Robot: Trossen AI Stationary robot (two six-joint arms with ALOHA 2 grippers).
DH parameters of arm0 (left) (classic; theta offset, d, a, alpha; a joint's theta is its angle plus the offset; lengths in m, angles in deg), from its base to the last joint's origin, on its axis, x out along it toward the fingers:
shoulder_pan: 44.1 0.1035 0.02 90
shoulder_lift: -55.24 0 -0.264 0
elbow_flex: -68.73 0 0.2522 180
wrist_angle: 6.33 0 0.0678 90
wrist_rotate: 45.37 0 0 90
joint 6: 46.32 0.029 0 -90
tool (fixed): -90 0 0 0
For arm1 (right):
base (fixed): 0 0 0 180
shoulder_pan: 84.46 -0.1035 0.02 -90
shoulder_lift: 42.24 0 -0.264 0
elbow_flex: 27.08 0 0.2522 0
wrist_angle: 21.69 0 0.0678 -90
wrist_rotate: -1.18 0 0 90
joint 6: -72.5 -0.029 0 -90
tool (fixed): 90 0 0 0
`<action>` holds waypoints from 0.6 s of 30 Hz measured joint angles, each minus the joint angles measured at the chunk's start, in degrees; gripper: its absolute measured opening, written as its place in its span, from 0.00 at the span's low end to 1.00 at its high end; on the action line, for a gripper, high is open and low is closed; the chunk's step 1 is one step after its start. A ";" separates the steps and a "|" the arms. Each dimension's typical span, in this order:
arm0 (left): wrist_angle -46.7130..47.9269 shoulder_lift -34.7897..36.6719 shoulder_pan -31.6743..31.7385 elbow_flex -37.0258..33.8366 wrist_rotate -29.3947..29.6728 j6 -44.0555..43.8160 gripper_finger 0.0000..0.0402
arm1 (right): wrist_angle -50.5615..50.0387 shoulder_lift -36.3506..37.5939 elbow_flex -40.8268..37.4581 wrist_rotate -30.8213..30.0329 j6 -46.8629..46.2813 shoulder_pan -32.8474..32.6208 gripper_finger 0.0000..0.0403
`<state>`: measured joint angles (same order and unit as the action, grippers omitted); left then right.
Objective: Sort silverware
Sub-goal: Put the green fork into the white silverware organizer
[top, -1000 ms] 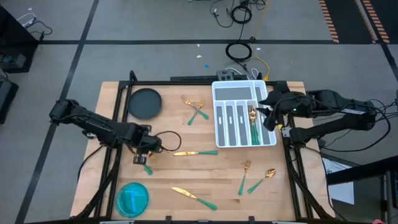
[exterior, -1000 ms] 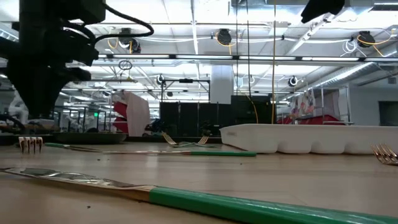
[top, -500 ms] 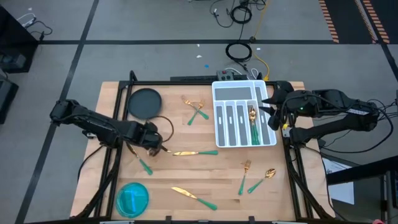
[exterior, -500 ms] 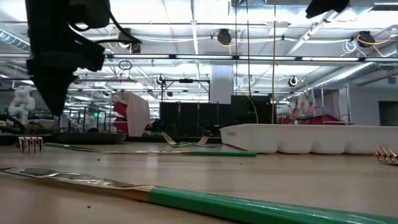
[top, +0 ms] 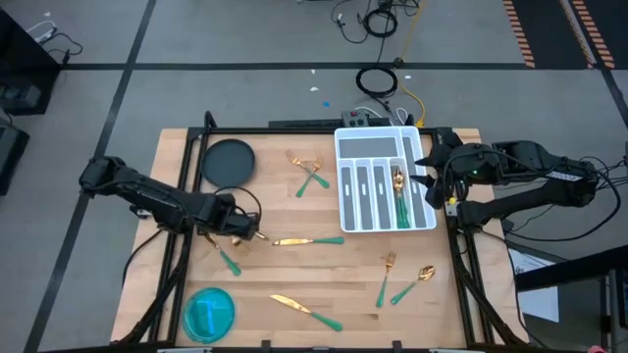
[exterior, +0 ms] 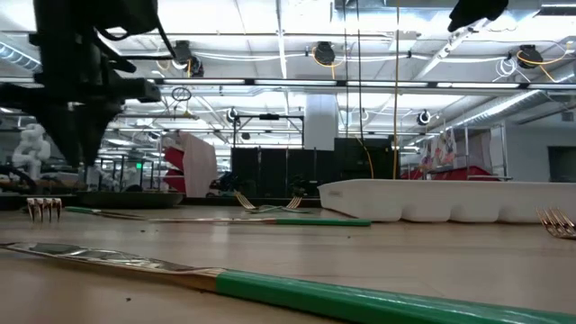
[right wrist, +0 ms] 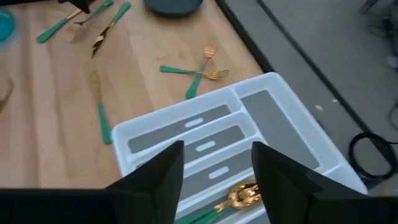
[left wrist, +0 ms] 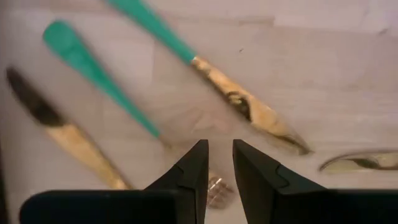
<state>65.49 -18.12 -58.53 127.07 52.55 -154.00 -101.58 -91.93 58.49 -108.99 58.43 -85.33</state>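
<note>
The silverware lies scattered on the wooden table. A green-handled fork (top: 229, 259) and a knife (top: 306, 240) lie at the left. My left gripper (top: 240, 233) points straight down above the fork's gold head (left wrist: 216, 190). Its fingers (left wrist: 221, 146) stand a narrow gap apart with nothing between them, clear of the table in the low view (exterior: 85, 157). My right gripper (top: 424, 181) hangs open (right wrist: 217, 148) over the right side of the white tray (top: 355, 147). A gold spoon (right wrist: 242, 194) and green handles (top: 400, 208) lie in the tray's second slot from the right.
A black plate (top: 229, 162) stands at the far left and a blue bowl (top: 209, 314) at the near left. Two crossed forks (top: 312, 175) lie left of the tray. A knife (top: 306, 312), a fork (top: 386, 277) and a spoon (top: 417, 281) lie near the front edge.
My left gripper has rolled about a quarter turn about its downward-pointing axis while staying over the fork's head. The fork and the knife beside it have kept their places.
</note>
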 joint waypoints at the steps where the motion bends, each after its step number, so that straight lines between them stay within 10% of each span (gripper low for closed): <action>1: 0.10 -0.06 -0.74 0.00 -0.10 -1.49 0.20 | -0.18 0.04 -0.01 0.37 0.20 0.00 0.49; 18: 5.63 -0.13 -6.89 0.00 0.15 -23.90 0.20 | -0.43 0.96 -0.02 0.82 3.03 0.00 0.59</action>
<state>71.12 -18.25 -65.42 127.07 52.70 -177.91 -102.01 -90.97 58.48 -108.18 61.46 -85.33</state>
